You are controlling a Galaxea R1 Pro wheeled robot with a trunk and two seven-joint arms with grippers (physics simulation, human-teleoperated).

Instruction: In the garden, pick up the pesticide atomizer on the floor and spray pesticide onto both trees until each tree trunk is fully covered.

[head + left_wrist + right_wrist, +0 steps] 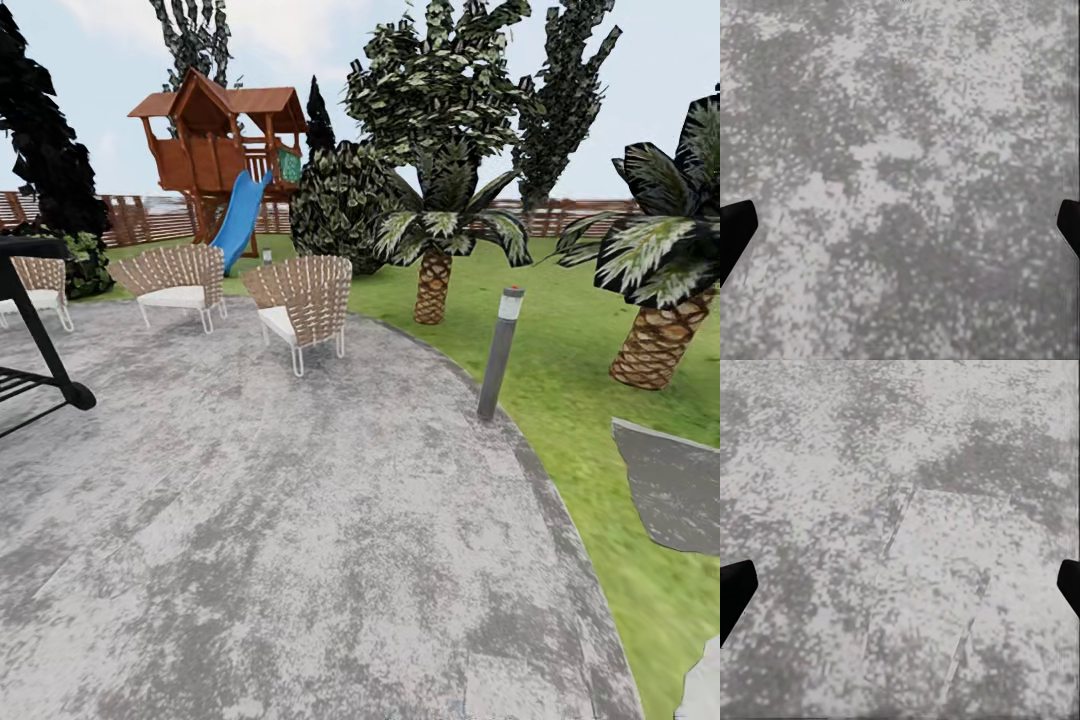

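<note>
While both grippers, left (900,225) and right (900,585), are hanging apart and empty over grey paving (280,520), the atomizer's handling is staying unjudgeable.

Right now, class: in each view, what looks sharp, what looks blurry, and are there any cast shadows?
Head view: even daylight, no clear cast shadow from the wicker chairs or lamp post; foliage jagged, paving smeared. Both wrist views: mottled grey paving, coarse and pixelated; the dark fingertips crisp-edged.

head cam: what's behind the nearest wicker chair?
Behind the nearest wicker chair: lawn, a dark round bush, and further back the blue slide of the wooden playhouse. The chair's back covers the ground right behind it.
</note>
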